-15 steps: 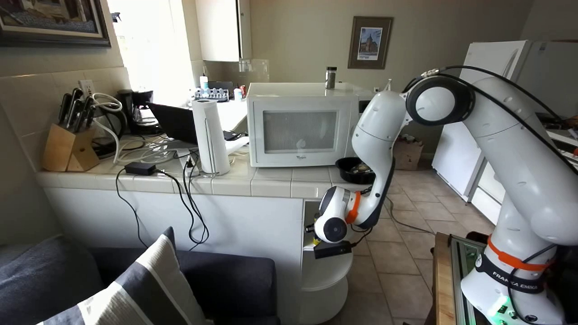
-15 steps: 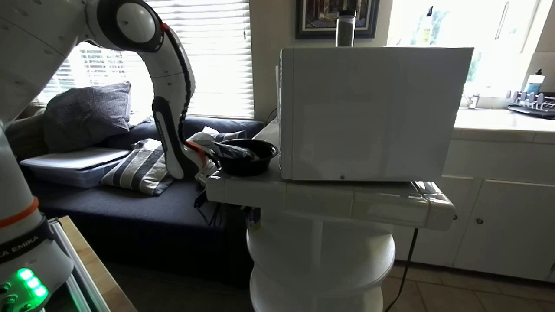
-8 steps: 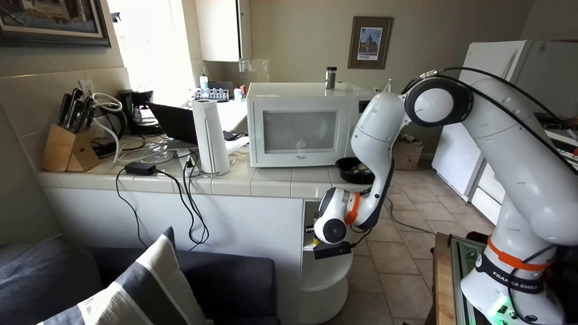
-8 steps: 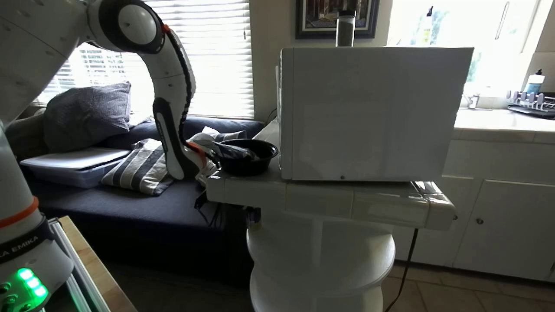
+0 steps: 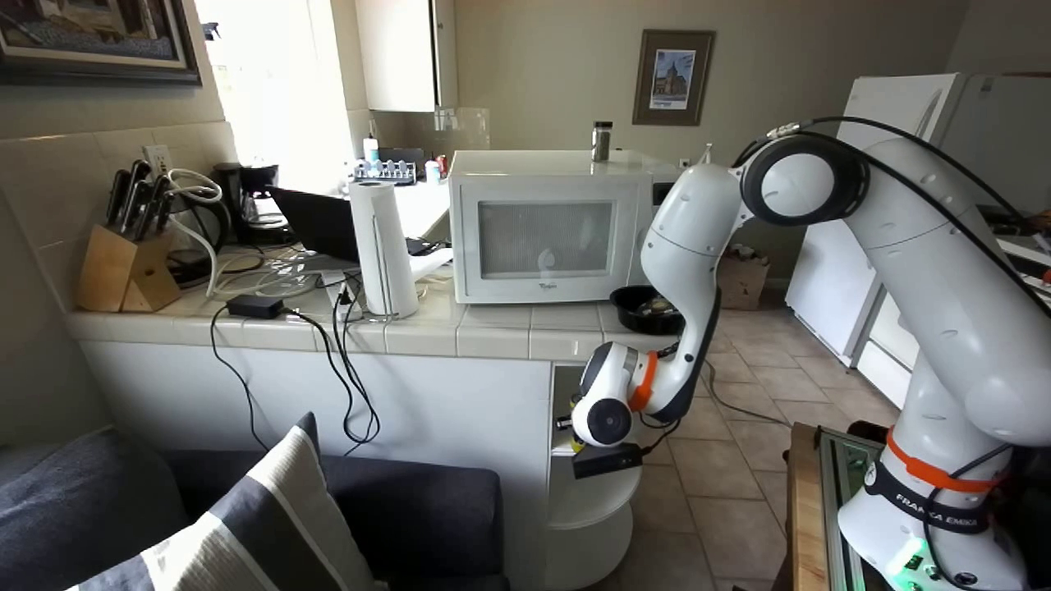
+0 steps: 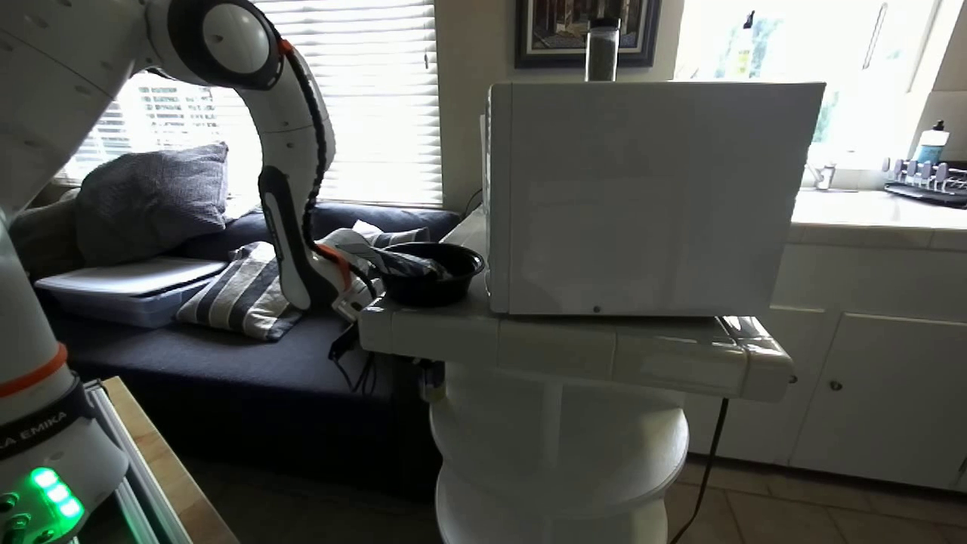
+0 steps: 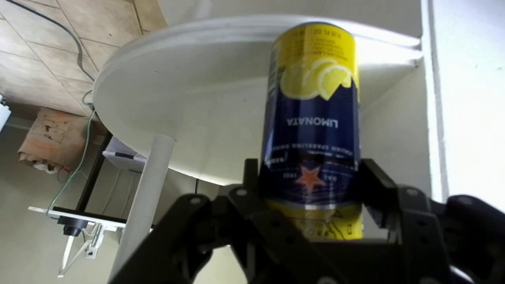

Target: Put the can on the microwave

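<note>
In the wrist view, which stands upside down, the can [image 7: 313, 106] is yellow and dark blue with lemons and a red star. My gripper [image 7: 311, 173] is shut on it, one finger on each side of the blue part. Whether its base touches the shelf, I cannot tell. In an exterior view only a yellow sliver of the can [image 5: 576, 445] shows behind the wrist. The large white microwave [image 5: 546, 238] stands on the tiled counter, higher than my gripper; its plain side [image 6: 653, 196] faces the camera in an exterior view.
A jar with a dark lid [image 5: 602, 141] stands on top of the microwave. A black bowl [image 5: 644, 310] sits at the counter's end, close to my forearm. The rounded white shelves [image 5: 595, 492] lie under the counter edge [image 6: 555, 351]. A paper towel roll [image 5: 383, 250] stands left of the microwave.
The arm has drawn back slightly, and the gripper with the can has shifted a little away from the shelves. The wrist has tilted slightly. The microwave and jar have stayed put.
</note>
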You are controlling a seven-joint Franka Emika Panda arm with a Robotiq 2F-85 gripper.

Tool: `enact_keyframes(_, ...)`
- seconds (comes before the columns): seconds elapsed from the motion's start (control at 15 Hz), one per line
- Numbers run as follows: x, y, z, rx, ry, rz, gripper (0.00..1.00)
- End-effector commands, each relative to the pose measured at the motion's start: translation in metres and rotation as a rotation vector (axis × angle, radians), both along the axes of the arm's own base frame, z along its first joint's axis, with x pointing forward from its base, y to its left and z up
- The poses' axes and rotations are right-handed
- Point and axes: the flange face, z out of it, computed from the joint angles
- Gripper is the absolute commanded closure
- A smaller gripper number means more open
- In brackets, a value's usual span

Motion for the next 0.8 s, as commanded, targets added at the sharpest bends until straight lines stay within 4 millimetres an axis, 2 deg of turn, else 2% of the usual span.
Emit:
enact_keyframes(0.0, -0.021, 0.017, 0.015, 0.030, 0.066, 0.003, 0.61)
enact_keyframes(0.27, -0.042, 0.037, 0.030, 0.057, 0.106, 0.022, 0.61)
enact_keyframes(0.47, -0.054, 0.052, 0.056, 0.085, 0.117, 0.062, 0.61)
enact_keyframes(0.73, -0.058, 0.069, 0.110, 0.113, 0.119, 0.092, 0.61)
